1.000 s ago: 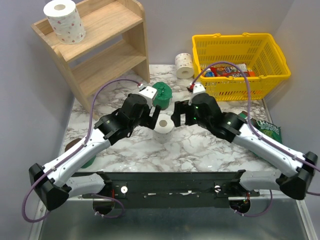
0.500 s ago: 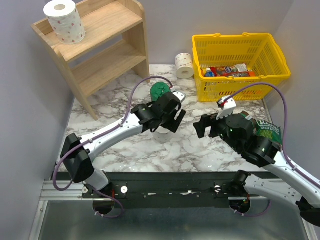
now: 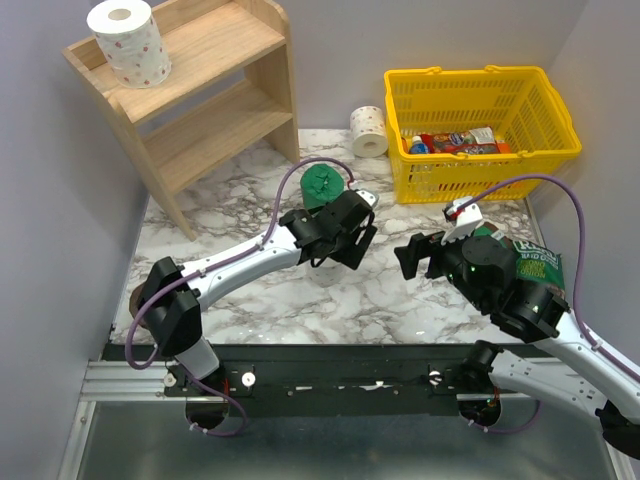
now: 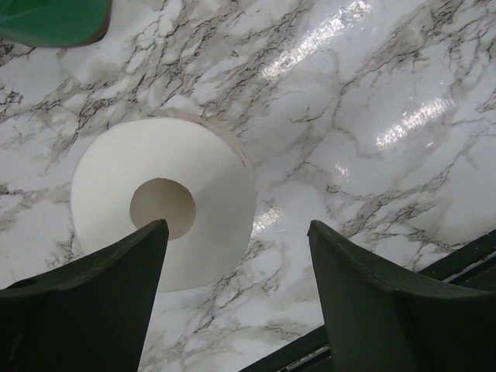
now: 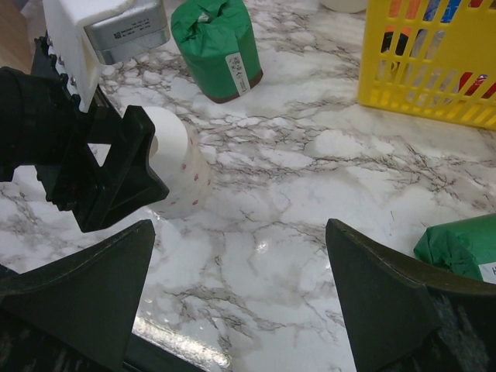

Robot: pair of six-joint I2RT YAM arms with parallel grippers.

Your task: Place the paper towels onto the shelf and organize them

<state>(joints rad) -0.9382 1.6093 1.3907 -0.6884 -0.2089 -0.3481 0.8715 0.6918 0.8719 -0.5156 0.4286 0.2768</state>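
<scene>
Marble tabletop (image 3: pixel 400 300), mid-frame: 1 spotted white roll (image 4: pixel 163 205) stands on end beneath my left gripper (image 4: pixel 236 230).

Its hollow core faces up, which suits a top-down grab; the jaws are spread wide, with the roll off-centre toward 1 finger. 1 green roll (image 5: pixel 217 48) stands just beyond it. My right gripper (image 5: pixel 240 229) hangs wide and empty, well apart at lower right. The shelf (image 3: pixel 215 45) at upper left carries 1 spotted roll (image 3: pixel 128 40) on top, with open marble between.

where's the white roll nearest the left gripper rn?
Left wrist view: white roll stands on end on the marble table, under the open left gripper, a green roll just beyond it.
</scene>
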